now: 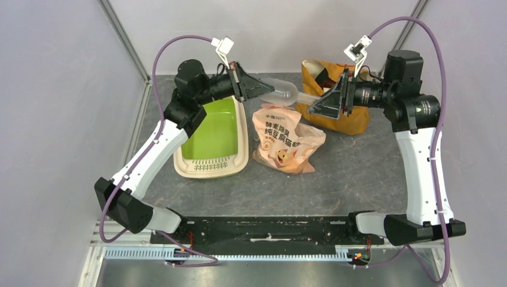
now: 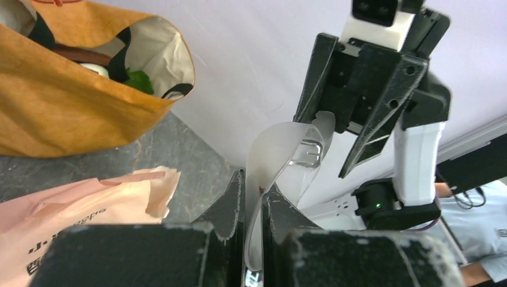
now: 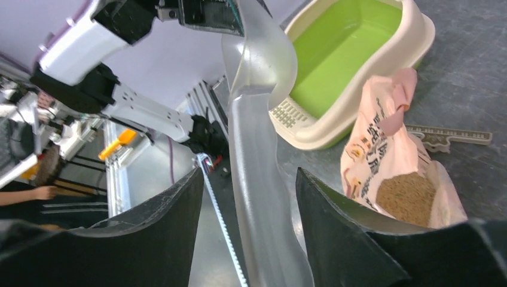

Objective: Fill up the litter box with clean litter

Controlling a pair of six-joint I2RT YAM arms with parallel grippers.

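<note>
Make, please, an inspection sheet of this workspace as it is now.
Surface: dark grey table; no spill seen.
Job's things: litter box green inside, no litter in it; clean litter lies inside the open peach bag.
Clutter: mustard fabric bag; grey toothed strip beside the peach bag.
Grippers: left gripper, jaws shut on the translucent scoop; right gripper, jaws open on either side of the scoop's handle.
Cables: purple cables loop above both arms, touching no item.
Surroundings: pale walls; a person partly seen beyond the table.
</note>
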